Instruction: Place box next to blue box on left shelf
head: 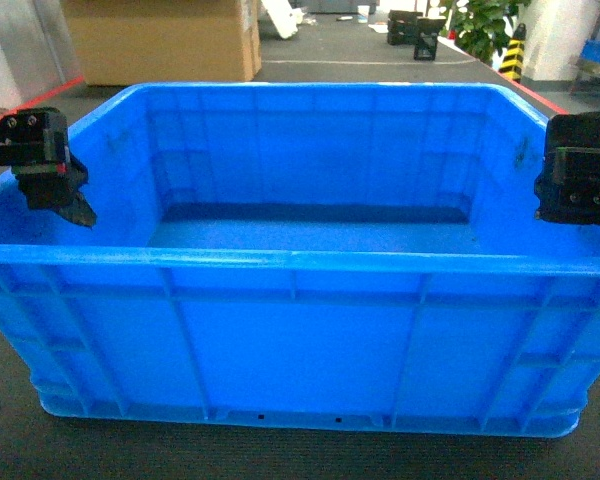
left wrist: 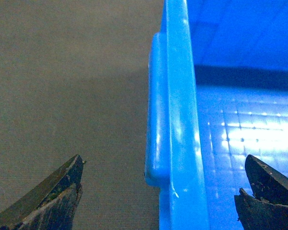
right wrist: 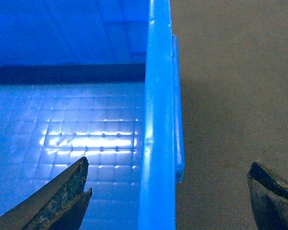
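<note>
The box (head: 290, 330) sits on dark grey floor (head: 280, 455) right before the robot, nothing in it, its gridded bottom bare. The left gripper (left wrist: 161, 194) straddles the box's left rim with jaws spread wide, one finger inside, one outside; the right gripper (right wrist: 168, 194) does likewise at the right rim. A cardboard carton (head: 160, 40) stands beyond.

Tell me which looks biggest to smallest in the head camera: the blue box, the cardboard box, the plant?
1. blue box, though it is nearest.
2. cardboard box, farther away and cut off.
3. plant, farthest back.
</note>
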Robot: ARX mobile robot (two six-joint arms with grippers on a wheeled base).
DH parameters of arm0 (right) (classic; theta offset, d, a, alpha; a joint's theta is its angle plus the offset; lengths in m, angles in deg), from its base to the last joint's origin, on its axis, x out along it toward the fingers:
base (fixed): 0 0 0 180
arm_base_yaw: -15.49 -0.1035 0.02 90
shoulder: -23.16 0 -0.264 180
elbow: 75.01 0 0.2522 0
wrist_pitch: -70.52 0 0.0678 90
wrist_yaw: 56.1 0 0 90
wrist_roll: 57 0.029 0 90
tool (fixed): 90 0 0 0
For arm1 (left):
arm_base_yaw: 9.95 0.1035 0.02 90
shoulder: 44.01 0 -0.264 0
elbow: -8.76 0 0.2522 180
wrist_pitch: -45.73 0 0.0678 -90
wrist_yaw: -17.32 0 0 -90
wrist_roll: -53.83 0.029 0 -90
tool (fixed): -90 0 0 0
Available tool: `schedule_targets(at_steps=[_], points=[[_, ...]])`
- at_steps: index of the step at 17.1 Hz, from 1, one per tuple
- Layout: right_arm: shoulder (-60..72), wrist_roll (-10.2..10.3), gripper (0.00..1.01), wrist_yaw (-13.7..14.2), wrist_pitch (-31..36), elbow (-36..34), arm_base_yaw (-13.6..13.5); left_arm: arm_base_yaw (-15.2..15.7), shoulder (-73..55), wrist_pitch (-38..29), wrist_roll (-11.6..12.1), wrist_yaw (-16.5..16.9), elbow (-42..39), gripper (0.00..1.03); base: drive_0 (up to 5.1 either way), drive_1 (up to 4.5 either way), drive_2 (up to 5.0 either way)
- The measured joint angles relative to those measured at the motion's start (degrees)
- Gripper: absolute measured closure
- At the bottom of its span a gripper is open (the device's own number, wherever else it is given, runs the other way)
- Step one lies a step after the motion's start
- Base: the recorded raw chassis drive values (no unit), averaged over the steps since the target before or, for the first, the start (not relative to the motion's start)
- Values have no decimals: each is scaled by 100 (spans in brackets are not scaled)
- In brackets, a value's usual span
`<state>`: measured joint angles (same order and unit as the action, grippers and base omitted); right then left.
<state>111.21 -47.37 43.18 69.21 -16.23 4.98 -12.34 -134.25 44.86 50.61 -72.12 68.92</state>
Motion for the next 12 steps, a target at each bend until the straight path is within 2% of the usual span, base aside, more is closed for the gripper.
schedule_targets(at_steps=[6,7,8,12], points=[[83,46,3,-13,-155,2,0,-26,-153,251,44,13,146,5,0,0,0],[87,85,10,15,-175,7,0,-26,-160,295,68,20,164,5,0,0,0],[87,85,20,33,-201,33,0,-26,-162,308,94,28,177,13,0,0,0],[74,81,60,72,-229,57,-44,-26,-153,348,214,48,184,53,0,0,0]])
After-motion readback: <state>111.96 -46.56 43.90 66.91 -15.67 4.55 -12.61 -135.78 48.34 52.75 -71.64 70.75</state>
